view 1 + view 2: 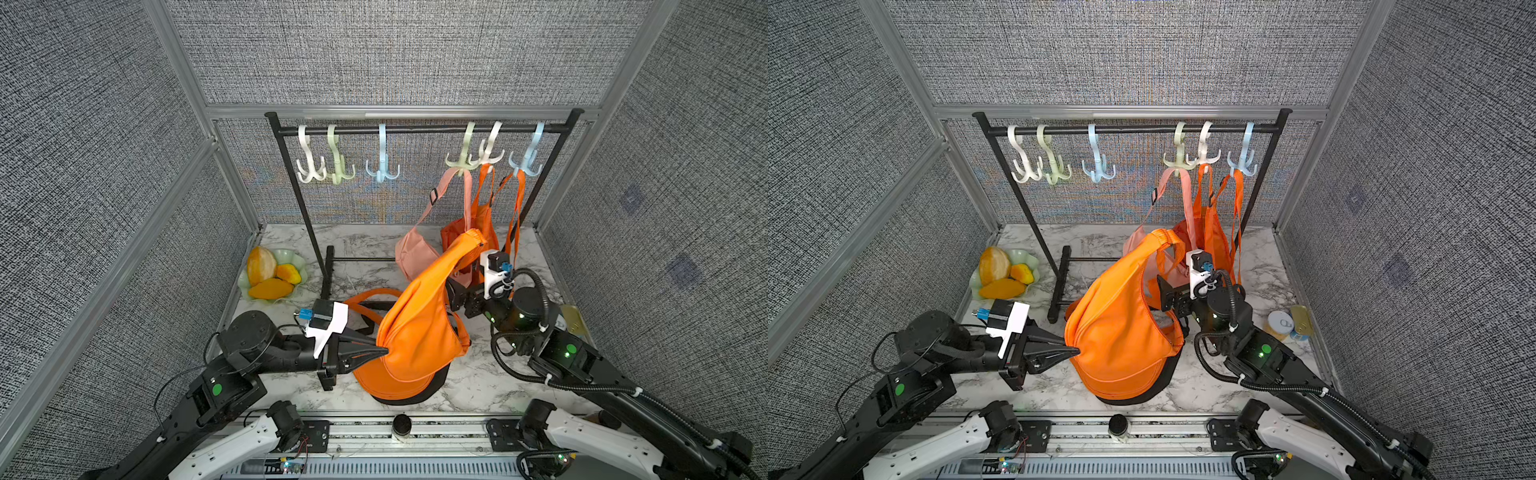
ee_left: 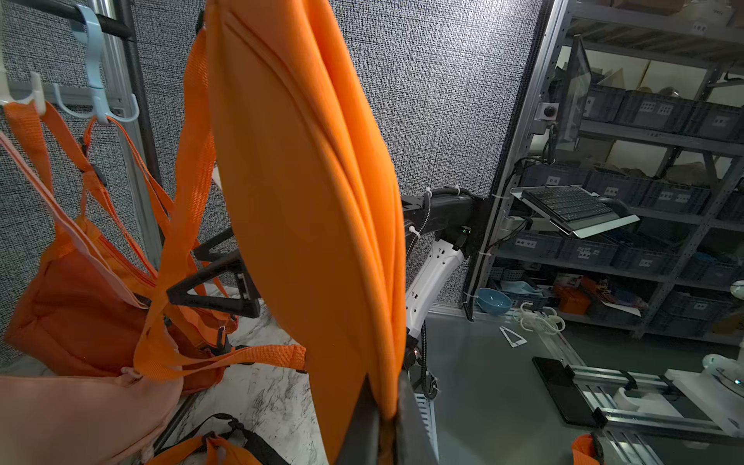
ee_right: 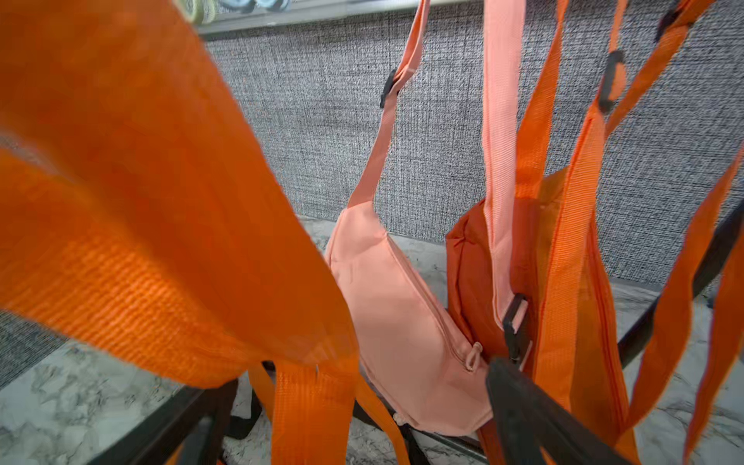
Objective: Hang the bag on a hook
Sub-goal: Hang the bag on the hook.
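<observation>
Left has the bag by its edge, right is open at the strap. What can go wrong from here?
1. The left gripper pinches only the orange bag's edge; the fabric may slip out.
2. The open right gripper sits close to the hanging pink bag; closing could catch that bag's strap instead of the loose strap.

Robotics lab, test cell with grey fabric walls (image 1: 395,50) on aluminium frame (image 1: 399,111), outside metal shelves (image 2: 664,139) of grey storage bins (image 2: 652,110), keyboard (image 2: 567,204) on a tray.

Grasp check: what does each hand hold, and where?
Left hand pinches an edge of the orange bag. Right hand is open, clamping nothing; the strap hangs between its jaws.
</observation>
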`<state>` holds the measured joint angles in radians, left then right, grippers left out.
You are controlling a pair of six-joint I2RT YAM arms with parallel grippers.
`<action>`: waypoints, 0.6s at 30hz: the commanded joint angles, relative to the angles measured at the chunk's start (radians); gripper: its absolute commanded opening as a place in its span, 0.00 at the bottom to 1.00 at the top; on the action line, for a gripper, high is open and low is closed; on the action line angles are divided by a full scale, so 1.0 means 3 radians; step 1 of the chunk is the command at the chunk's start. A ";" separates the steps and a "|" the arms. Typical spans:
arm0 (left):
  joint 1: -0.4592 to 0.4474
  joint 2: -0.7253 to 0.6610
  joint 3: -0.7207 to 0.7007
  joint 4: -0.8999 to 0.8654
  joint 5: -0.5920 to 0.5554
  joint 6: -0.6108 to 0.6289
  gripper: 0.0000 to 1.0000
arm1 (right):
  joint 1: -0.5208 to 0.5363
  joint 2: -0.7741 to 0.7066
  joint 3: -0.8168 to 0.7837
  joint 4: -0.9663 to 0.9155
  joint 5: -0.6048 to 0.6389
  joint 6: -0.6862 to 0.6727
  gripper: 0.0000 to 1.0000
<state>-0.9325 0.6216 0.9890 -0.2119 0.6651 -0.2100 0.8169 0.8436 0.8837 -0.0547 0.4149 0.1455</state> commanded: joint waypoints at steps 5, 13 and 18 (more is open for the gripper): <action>0.0007 -0.0053 -0.0045 0.0179 -0.0021 -0.0031 0.00 | -0.0059 0.0151 0.0235 0.0194 -0.0086 -0.0081 0.98; 0.0011 -0.0083 -0.0023 0.0146 -0.0069 0.0005 0.00 | -0.0100 0.0169 0.0245 0.0221 -0.0062 -0.0115 0.58; 0.0011 -0.0143 -0.0074 0.0184 -0.0128 -0.0011 0.00 | -0.0143 0.0148 0.0260 0.0199 -0.0031 -0.0190 0.30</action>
<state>-0.9318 0.5869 0.9714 -0.2100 0.6491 -0.2134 0.7784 0.8928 0.9554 -0.0151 0.3946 0.1032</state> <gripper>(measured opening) 0.085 0.328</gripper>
